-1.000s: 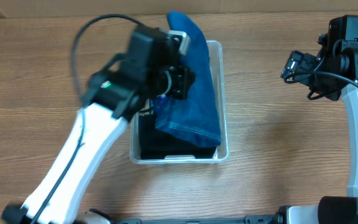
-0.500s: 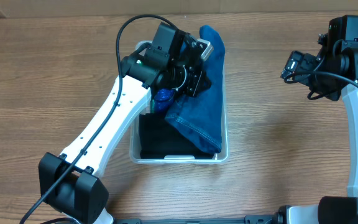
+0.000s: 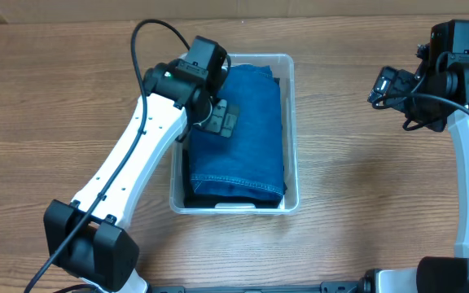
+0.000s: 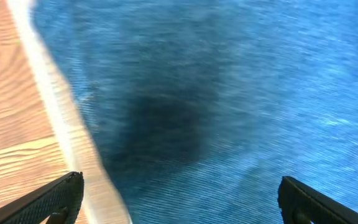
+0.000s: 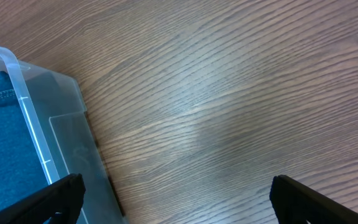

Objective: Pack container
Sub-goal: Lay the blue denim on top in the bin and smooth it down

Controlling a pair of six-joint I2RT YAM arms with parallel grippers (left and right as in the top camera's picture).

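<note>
Top-down overhead; close wrists; shared container

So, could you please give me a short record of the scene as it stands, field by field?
container: clear plastic bin on the wooden table
contents: folded blue jeans lying flat on top of a dark cloth
left gripper: open, over the jeans inside the bin, holding nothing
right gripper: open, over bare table to the right of the bin, holding nothing
contact: cannot tell whether the left gripper touches the jeans
</note>
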